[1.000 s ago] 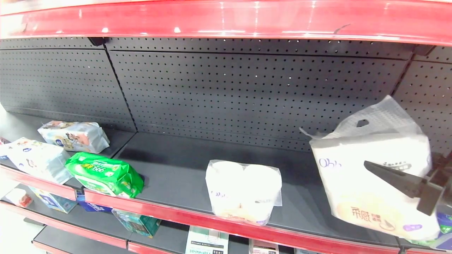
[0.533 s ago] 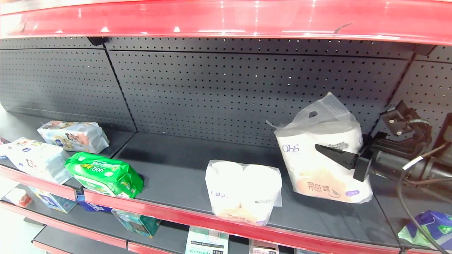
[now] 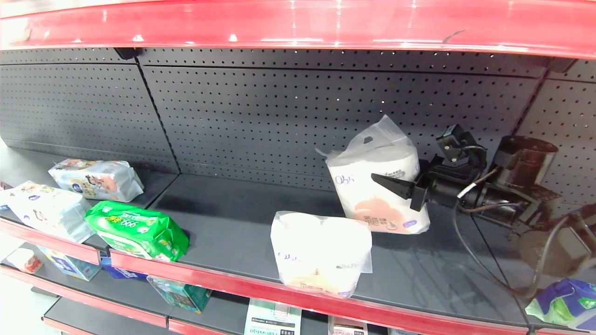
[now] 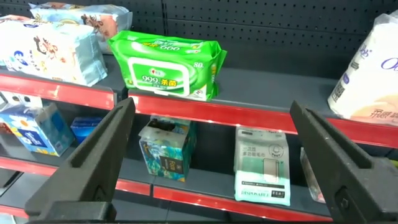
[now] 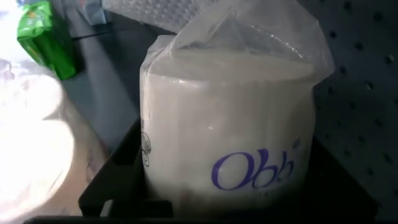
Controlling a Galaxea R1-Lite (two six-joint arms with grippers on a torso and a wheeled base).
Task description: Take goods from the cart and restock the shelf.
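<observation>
Shelf (image 3: 242, 223): level end effector (image 3: 372, 176) around pack (image 3: 358, 202)

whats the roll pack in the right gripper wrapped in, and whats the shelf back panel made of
Roll pack: thin clear plastic film, glossy, crinkled at its top flap, over white paper rolls.
Back panel: probably sheet metal, dark matte paint, with a grid of punched holes.

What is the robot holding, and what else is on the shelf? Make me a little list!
holding: right gripper, fingers shut on the bagged roll pack
where it is: upright, toward the back of the shelf
in front: second roll pack, at the shelf's front edge, apart from the held one
farther left: green wipes pack, also at the front edge
other arm: left gripper, fingers open, nothing in it
</observation>
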